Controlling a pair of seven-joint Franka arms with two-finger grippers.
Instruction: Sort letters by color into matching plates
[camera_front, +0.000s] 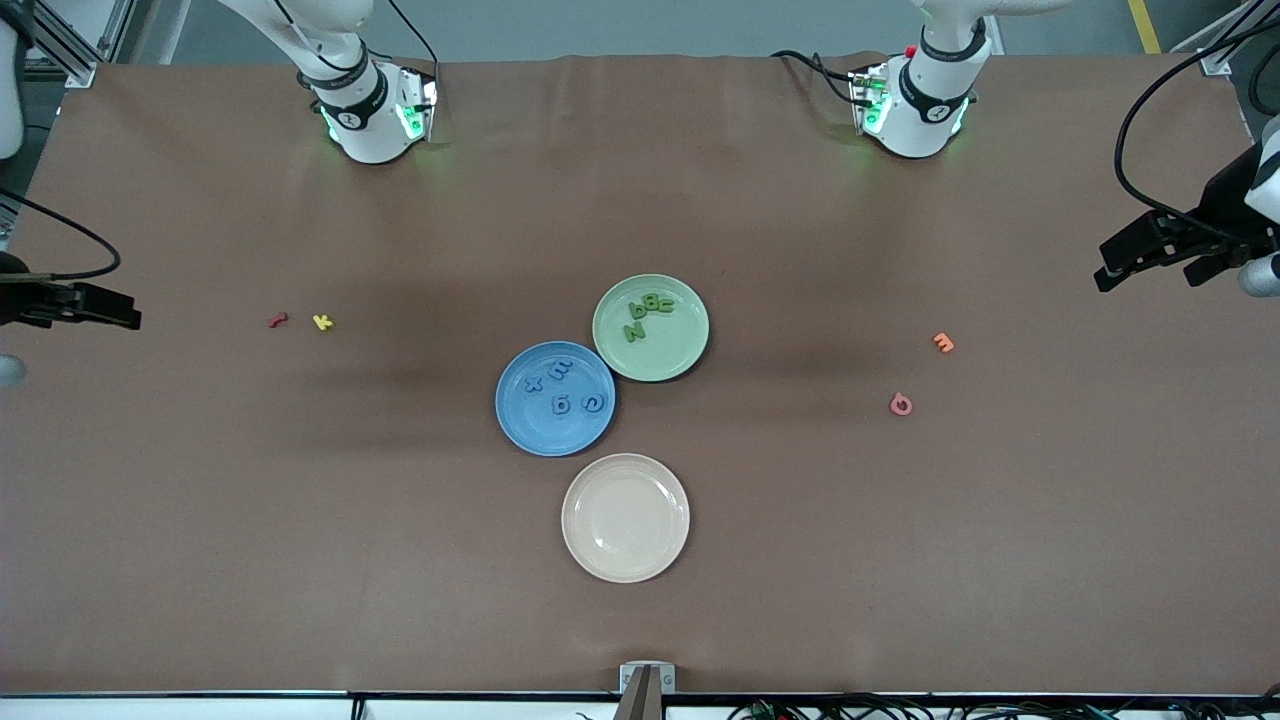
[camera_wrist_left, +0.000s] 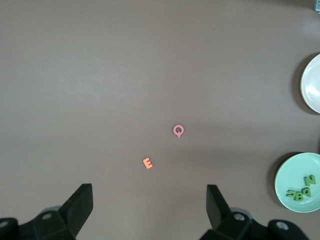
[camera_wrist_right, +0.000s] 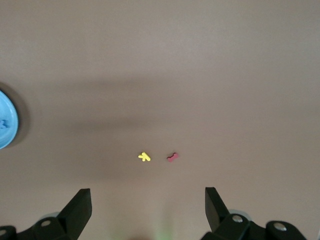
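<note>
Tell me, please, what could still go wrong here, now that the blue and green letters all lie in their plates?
Little remains to go wrong. The green plate and blue plate touch at their rims, so a nudge to one could shift the other and spill the green letters bunched near its edge. The open left gripper hovers over the orange E and pink Q, and the open right gripper over the yellow letter; none should be grasped.

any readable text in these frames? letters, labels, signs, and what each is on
"Q": pink foam letter on the bare table.
"E": orange foam letter on the bare table.
"K": yellow foam letter on the table; the red letter beside it is unreadable.
"N", "B": green letters in the green plate; the other two unclear.
Blue letters in the blue plate: too blurred.
No labels or signs.
</note>
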